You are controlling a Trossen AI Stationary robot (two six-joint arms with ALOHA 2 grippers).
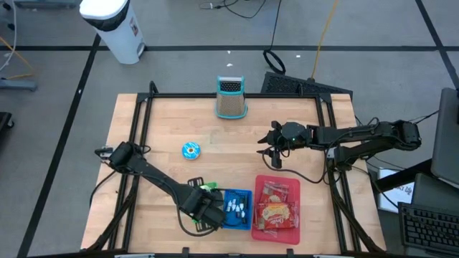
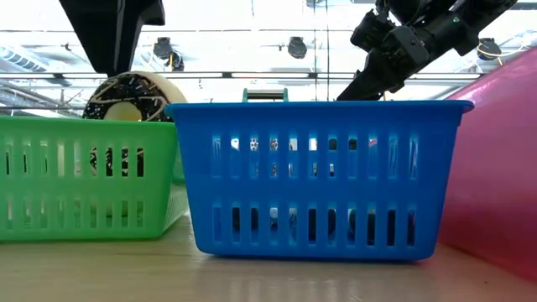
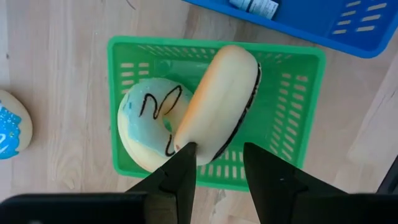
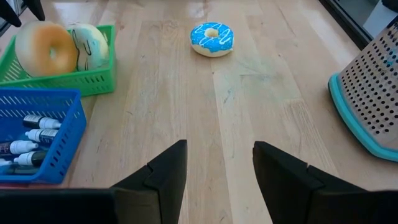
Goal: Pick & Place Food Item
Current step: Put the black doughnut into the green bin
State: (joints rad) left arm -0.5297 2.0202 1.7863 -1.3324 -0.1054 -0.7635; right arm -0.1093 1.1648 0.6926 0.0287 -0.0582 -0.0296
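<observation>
Two doughnuts sit in the green plastic basket [image 3: 292, 93]: pale-blue iced one [image 3: 146, 127] and tan one on edge [image 3: 221, 99]. Left gripper [image 3: 217, 167] hangs above it, fingers narrowly parted, empty. Blue sprinkled doughnut [image 1: 191, 150] remains left of centre on the table. Right gripper [image 4: 217, 163] waits open.

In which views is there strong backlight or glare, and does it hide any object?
Low view: bright ceiling lights behind turn the end effector above the blue basket into a dark silhouette. Right wrist view: a pale sheen lies on the table, yet the blue donut stays clear. Left wrist view: even light on the green basket.
</observation>
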